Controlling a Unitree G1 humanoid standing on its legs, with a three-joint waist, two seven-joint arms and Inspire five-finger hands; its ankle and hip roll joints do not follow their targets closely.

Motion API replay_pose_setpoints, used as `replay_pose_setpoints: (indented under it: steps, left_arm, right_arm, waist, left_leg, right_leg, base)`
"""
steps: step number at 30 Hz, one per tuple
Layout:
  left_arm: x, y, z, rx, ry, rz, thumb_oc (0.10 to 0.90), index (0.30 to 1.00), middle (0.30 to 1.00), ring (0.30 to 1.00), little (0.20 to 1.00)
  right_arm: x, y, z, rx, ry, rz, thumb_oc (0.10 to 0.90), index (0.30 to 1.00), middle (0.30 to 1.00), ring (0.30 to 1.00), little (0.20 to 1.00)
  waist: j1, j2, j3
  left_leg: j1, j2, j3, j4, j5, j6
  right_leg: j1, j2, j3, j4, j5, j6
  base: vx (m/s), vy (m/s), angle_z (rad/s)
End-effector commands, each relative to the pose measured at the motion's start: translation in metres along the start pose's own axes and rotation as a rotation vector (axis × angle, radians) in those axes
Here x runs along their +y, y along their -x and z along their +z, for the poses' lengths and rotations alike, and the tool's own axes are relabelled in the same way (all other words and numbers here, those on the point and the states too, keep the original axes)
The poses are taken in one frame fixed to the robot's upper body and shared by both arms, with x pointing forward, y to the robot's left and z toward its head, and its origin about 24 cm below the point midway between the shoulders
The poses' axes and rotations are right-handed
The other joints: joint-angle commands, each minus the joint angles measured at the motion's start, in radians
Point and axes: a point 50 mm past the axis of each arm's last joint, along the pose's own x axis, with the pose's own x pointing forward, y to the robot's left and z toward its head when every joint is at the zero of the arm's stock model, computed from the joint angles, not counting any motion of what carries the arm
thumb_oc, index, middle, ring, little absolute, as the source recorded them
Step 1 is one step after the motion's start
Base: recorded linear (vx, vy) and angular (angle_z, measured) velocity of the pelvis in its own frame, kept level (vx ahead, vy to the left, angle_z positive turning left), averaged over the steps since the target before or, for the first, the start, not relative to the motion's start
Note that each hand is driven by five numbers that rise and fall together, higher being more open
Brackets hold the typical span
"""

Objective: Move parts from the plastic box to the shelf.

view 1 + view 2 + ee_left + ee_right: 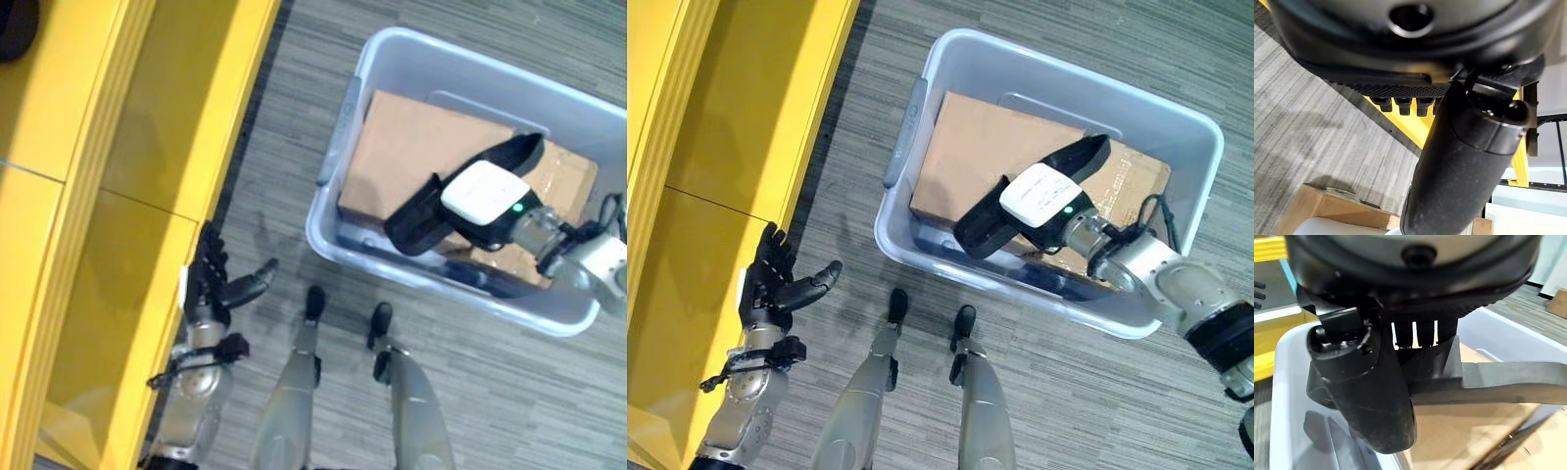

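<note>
Part (991,227), a dark angled piece, is in the right hand (1043,201) above the box (921,59); wrist view shows fingers (1425,333) and thumb (1369,396) curled round it, gripped near its bend. It hangs over the cardboard cartons (970,137) lying inside the box, near the box's front wall. Box stands on the grey floor (872,196), just right of the yellow shelf (735,108). Left hand (774,279) hangs beside the shelf edge, fingers straight and spread, holding nothing.

Workshop or storeroom: yellow metal shelf (118,196), grey striped carpet (265,127), plastic box (392,59).
</note>
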Motion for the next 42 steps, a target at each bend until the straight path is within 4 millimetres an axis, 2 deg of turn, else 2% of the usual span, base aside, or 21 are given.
replay_pose_setpoints:
  steps: [1,11,16,21,29,32,33,42]
  left_arm:
    - [-0.002,0.002,0.033,-0.173,0.012,-0.036,0.900,1.000,1.000,1.000,1.000]
    - [0.000,0.002,0.034,-0.171,0.008,-0.049,0.900,1.000,1.000,1.000,1.000]
    - [0.001,0.001,0.041,-0.203,-0.032,-0.060,0.900,1.000,1.000,1.000,1.000]
    - [0.006,-0.003,0.056,-0.300,-0.174,-0.049,0.900,1.000,1.000,1.000,1.000]
    - [0.007,-0.011,0.086,-0.484,-0.416,-0.058,0.900,1.000,1.000,1.000,1.000]
    - [0.007,-0.010,0.092,-0.526,-0.478,-0.068,0.900,1.000,1.000,1.000,1.000]
    - [0.006,-0.009,0.096,-0.552,-0.520,-0.090,0.900,1.000,1.000,1.000,1.000]
    - [-0.004,-0.008,0.105,-0.632,-0.642,-0.159,0.900,1.000,1.000,1.000,1.000]
  right_arm:
    - [-0.063,0.001,-0.019,0.017,0.065,-0.221,0.400,0.300,0.300,0.300,0.300]
    - [-0.069,0.014,-0.018,0.050,-0.066,-0.339,0.400,0.300,0.300,0.300,0.300]
    - [-0.069,0.021,-0.016,0.062,-0.139,-0.388,0.400,0.300,0.300,0.300,0.300]
    - [-0.069,0.029,-0.015,0.063,-0.214,-0.425,0.400,0.300,0.300,0.300,0.300]
    - [-0.080,0.029,-0.006,0.002,-0.311,-0.490,0.400,0.300,0.300,0.300,0.300]
    - [-0.082,0.030,-0.002,-0.019,-0.357,-0.514,0.400,0.300,0.300,0.300,0.300]
    - [-0.082,0.031,0.000,-0.030,-0.382,-0.521,0.400,0.300,0.300,0.300,0.300]
    - [-0.081,0.034,0.008,-0.074,-0.457,-0.530,0.400,0.300,0.300,0.300,0.300]
  waist:
    - [-0.018,0.009,0.006]
    - [-0.040,0.004,-0.040]
    - [-0.054,-0.002,-0.080]
    - [-0.068,-0.018,-0.122]
    - [-0.090,-0.044,-0.207]
    - [-0.102,-0.050,-0.246]
    - [-0.114,-0.055,-0.279]
    - [-0.150,-0.057,-0.363]
  left_leg:
    - [0.086,0.041,-0.001,0.006,-0.043,-0.058]
    - [0.146,0.042,0.015,0.019,-0.066,-0.048]
    - [0.181,0.048,0.025,0.018,-0.077,-0.046]
    - [0.220,0.055,0.040,0.007,-0.087,-0.043]
    - [0.286,0.065,0.069,-0.019,-0.103,-0.041]
    - [0.317,0.070,0.086,-0.033,-0.110,-0.038]
    - [0.343,0.075,0.100,-0.036,-0.121,-0.033]
    - [0.419,0.088,0.144,-0.058,-0.143,-0.033]
  right_leg:
    - [0.193,-0.065,0.010,-0.144,0.046,0.116]
    - [0.249,-0.065,0.028,-0.160,0.046,0.118]
    - [0.281,-0.063,0.037,-0.184,0.051,0.120]
    - [0.312,-0.056,0.052,-0.207,0.059,0.124]
    - [0.360,-0.043,0.080,-0.255,0.077,0.128]
    - [0.380,-0.037,0.099,-0.277,0.084,0.130]
    - [0.400,-0.033,0.113,-0.289,0.085,0.133]
    - [0.450,-0.019,0.159,-0.320,0.084,0.141]
  base:
    - [-0.01,0.024,-0.04]
    - [0.01,0.009,-0.04]
    - [0.03,0.003,-0.10]
    - [0.03,-0.001,-0.09]
    - [0.04,-0.013,-0.11]
    - [0.09,-0.005,-0.26]
    - [0.13,-0.006,-0.17]
    - [0.07,-0.004,-0.21]
